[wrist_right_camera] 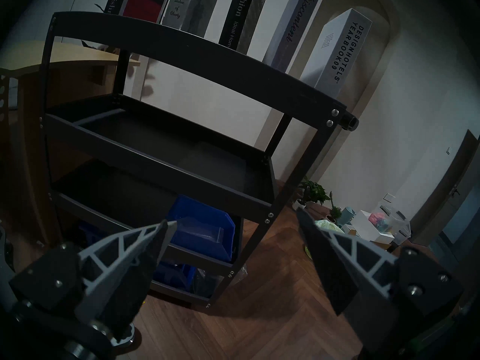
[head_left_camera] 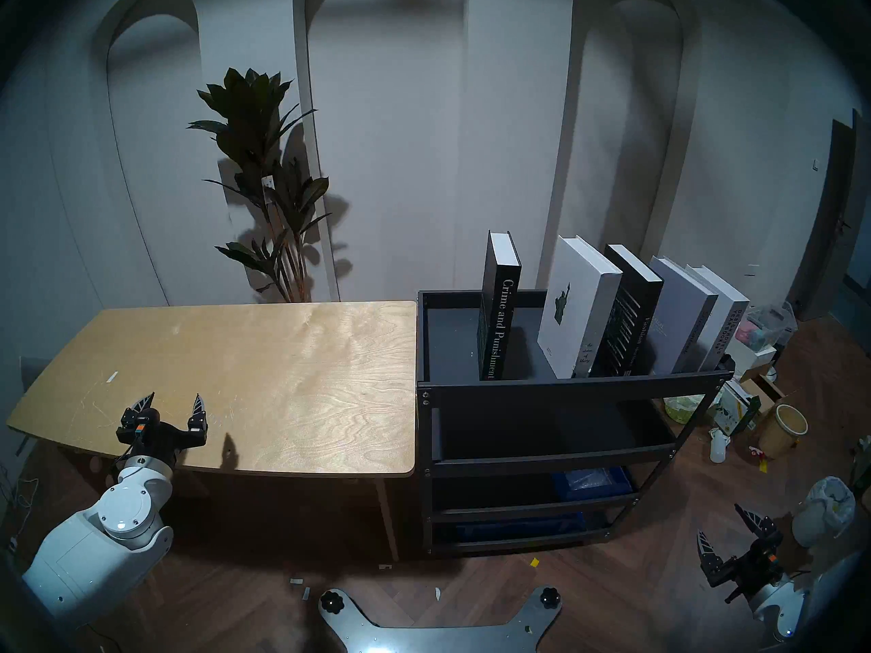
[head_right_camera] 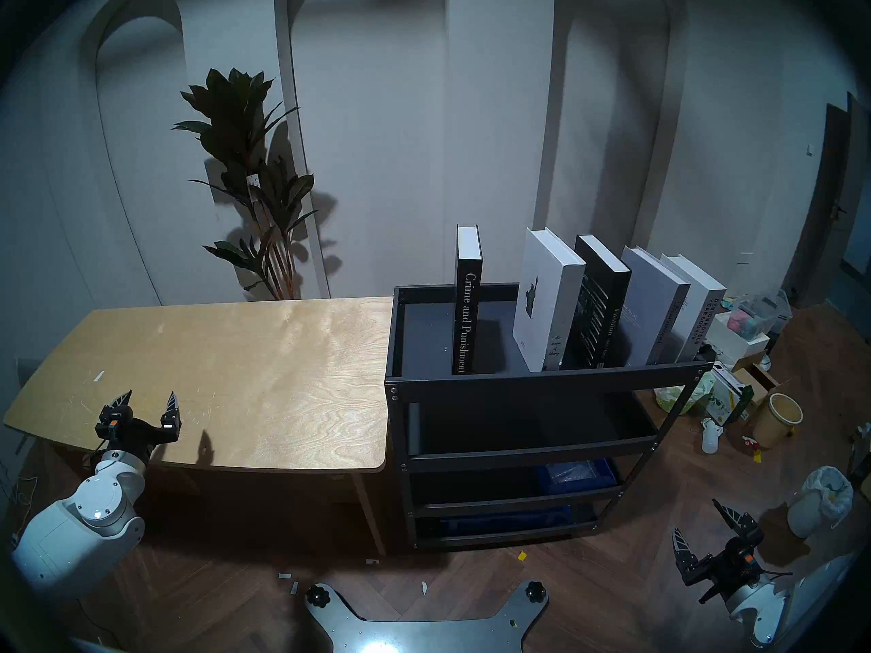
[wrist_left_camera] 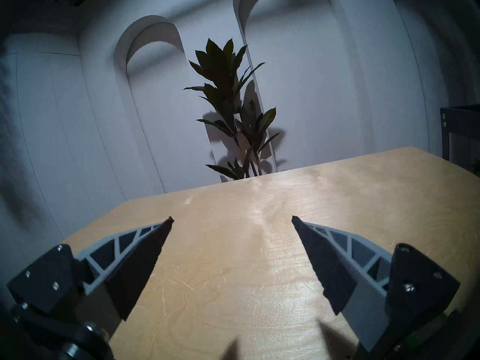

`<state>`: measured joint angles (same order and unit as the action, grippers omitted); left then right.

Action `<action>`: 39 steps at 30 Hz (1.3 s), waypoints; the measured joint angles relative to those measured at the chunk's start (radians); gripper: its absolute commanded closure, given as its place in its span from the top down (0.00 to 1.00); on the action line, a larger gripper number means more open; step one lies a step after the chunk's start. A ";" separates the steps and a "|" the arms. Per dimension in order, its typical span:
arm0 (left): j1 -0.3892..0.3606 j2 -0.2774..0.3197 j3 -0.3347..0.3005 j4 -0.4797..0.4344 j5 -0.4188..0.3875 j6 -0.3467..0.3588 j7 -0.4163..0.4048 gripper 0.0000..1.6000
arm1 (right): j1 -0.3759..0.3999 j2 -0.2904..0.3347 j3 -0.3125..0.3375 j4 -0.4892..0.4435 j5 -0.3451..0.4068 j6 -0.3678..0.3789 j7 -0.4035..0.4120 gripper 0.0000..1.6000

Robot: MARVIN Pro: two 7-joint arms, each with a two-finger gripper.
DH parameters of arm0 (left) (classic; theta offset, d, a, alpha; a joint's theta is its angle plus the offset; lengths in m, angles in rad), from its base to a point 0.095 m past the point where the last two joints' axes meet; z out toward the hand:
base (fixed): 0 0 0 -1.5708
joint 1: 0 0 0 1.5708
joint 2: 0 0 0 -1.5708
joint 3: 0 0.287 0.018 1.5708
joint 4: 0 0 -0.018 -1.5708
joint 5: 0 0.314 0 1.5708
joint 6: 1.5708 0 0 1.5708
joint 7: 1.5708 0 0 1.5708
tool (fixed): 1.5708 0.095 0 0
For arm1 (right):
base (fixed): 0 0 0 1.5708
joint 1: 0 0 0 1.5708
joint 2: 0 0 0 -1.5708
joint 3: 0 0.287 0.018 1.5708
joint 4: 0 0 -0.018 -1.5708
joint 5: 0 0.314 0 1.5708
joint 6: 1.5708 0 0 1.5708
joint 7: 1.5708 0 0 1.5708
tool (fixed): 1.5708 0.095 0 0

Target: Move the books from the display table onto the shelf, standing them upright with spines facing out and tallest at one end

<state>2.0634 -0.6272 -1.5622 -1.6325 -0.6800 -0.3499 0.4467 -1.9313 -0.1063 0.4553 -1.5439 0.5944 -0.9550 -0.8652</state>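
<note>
Beneath the shelf point(wrist_right_camera: 181, 149), blue bin point(wrist_right_camera: 205, 232)

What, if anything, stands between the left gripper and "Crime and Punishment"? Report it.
Nothing visible. The left gripper, jaws open, is over the display table, whose bare top runs to the shelf; "Crime and Punishment" stands alone beyond the shelf's raised rim.

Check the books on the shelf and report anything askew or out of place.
On the shelf, "Crime and Punishment" stands upright and alone, a gap apart from the rest. The Statue of Liberty book, "Fashion", "Discontent" and "Design Hotels Yearbook" all stand upright too.
</note>
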 measured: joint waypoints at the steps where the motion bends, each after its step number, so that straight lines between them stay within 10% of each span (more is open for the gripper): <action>1: 0.005 -0.001 -0.004 0.000 -0.006 -0.011 -0.005 1.00 | -0.001 0.000 -0.001 0.003 0.000 0.000 0.000 1.00; 39: 0.221 -0.081 -0.121 -0.044 -0.234 -0.459 -0.328 1.00 | 0.084 -0.057 0.083 -0.271 -0.113 0.000 0.061 1.00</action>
<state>2.2842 -0.7079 -1.6833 -1.6764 -0.9137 -0.8090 0.1191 -1.8469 -0.1638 0.5387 -1.8151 0.4810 -0.9550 -0.8047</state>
